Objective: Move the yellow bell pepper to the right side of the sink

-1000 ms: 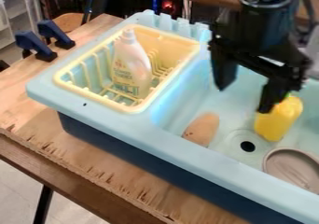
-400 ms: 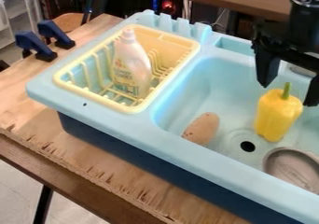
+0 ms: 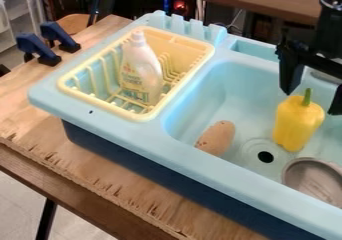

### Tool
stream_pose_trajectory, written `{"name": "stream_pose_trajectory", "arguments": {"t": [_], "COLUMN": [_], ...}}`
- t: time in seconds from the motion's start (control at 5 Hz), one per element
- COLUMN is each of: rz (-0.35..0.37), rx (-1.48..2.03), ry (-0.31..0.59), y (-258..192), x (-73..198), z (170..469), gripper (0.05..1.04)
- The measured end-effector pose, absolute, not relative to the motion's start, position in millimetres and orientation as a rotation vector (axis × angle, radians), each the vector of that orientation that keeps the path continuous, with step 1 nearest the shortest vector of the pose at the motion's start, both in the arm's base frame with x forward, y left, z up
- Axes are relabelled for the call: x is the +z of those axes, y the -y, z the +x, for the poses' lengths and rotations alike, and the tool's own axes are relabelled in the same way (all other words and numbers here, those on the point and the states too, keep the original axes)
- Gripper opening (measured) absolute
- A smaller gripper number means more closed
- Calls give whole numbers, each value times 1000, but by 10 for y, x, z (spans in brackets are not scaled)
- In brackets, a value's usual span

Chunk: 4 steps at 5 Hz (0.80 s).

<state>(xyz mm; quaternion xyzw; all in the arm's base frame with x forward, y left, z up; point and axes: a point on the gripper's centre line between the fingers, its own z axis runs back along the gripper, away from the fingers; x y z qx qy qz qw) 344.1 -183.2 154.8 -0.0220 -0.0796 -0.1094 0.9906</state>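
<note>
The gripper (image 3: pixel 312 103) is at the right edge, over the right part of the sink basin, its two fingers spread wide. Just below and between them a yellow bell pepper (image 3: pixel 297 123) with a green stem stands upright in the basin; no contact between them can be made out. Left of the pepper, a brown potato-like object (image 3: pixel 216 138) lies against the basin's near wall. A grey round dish (image 3: pixel 314 180) rests at the lower right of the basin. In the yellow drying rack (image 3: pixel 138 116) stands a white bottle (image 3: pixel 141 69).
The light blue sink (image 3: pixel 220 176) has raised walls around the basin and a dark drain hole (image 3: pixel 266 157). It stands on a wooden table (image 3: pixel 80 184). Two dark blue clamps (image 3: pixel 59 36) grip the table's far left edge.
The gripper has moved to the right, from above and left of the pepper to over it, mostly in the first half-second. It stays spread. The pepper and the other objects have not moved.
</note>
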Motion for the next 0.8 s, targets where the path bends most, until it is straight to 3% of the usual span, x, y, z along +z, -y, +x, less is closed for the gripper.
{"name": "stream_pose_trajectory", "arguments": {"t": [0.2, 0.4, 0.8], "rz": [-62, -54, -66], "rx": [-194, -192, -215], "ry": [119, 100, 99], "y": [1738, 1716, 1731], "x": [1447, 1435, 1441], "z": [3489, 3526, 3577], "gripper": [1005, 926, 476]}}
